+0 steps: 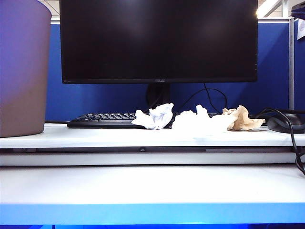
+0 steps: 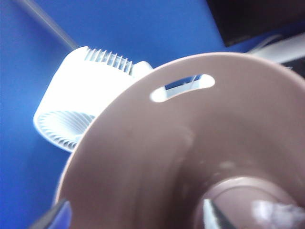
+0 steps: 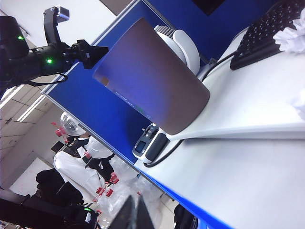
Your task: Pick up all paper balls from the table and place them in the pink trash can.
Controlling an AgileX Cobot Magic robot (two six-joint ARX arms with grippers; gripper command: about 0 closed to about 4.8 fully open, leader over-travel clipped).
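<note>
three paper balls lie on the table; left gripper, fingers spread over the pink trash can, must return; right gripper shut, empty.

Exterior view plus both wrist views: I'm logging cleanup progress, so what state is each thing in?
Left gripper: open, above the trash can's mouth.
Right gripper: away from the paper balls, jaws shut.
Trash can: upright, something white at its bottom.
Left white paper ball: lying free on the table.
Middle white paper ball: same.
Tan paper ball: same.
Monitor: screen dark.
</note>
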